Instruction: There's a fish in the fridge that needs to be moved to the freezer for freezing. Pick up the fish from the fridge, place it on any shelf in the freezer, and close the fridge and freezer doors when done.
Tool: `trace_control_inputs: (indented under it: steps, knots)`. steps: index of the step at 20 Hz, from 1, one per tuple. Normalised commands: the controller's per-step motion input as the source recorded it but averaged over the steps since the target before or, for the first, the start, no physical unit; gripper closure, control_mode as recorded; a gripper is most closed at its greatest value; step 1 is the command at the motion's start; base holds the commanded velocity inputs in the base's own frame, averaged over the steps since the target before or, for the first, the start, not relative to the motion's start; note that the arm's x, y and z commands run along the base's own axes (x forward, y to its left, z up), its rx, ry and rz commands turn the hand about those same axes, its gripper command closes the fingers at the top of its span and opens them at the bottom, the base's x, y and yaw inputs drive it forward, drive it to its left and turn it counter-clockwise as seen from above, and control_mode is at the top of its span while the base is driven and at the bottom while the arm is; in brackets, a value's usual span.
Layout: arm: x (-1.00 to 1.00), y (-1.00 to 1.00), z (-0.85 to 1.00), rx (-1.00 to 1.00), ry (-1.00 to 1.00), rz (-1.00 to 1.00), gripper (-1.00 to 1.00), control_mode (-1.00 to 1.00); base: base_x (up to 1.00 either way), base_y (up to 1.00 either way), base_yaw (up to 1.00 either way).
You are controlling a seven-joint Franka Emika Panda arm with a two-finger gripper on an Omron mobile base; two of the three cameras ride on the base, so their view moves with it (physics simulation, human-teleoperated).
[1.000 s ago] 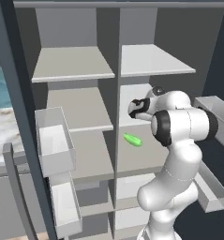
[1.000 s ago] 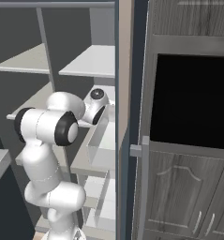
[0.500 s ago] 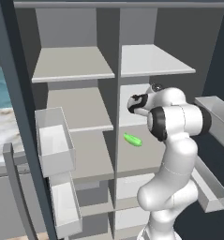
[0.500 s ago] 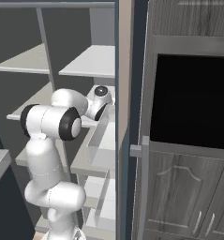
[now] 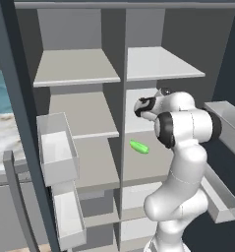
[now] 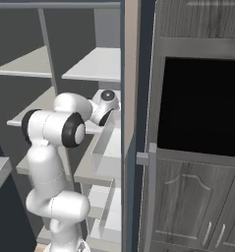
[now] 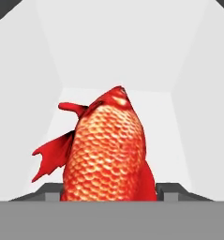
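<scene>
Light grey shelves line the open fridge (image 5: pixel 163 64), where the white arm bends at the elbow and reaches inward above a green vegetable (image 5: pixel 138 146). Its gripper (image 7: pixel 112 192) is clenched on the fish (image 7: pixel 108 154), fingertips (image 7: pixel 51 192) flanking its red-orange body.

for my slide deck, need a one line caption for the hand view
Red-orange fish seen close up between the hand's fingertips, against the fridge's pale interior.

One fish (image 7: pixel 108 150), one green vegetable (image 5: pixel 138 146)
</scene>
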Motion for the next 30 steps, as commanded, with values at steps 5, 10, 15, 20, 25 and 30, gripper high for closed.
trace_control_inputs:
  steps: [5,10,15,20,25,30]
  knots:
    - [-1.00,0.19,-0.19,0.00,-0.11,-0.01,1.00,-1.00,0.00,0.00,0.00]
    - [-0.99,0.03,0.44,-0.01,-0.03,-0.11,1.00,-1.00,0.00,0.00,0.00]
    - [-0.86,0.21,0.88,-0.04,0.00,-0.06,1.00,-1.00,0.00,0.00,0.00]
    - [-0.96,0.34,0.84,-0.01,0.00,0.00,1.00,-1.00,0.00,0.00,0.00]
    - [-0.94,0.05,1.00,-0.01,0.04,0.00,1.00,-1.00,0.00,0.00,0.00]
    - [-0.98,0.04,1.00,0.00,0.11,0.00,1.00,-1.00,0.00,0.00,0.00]
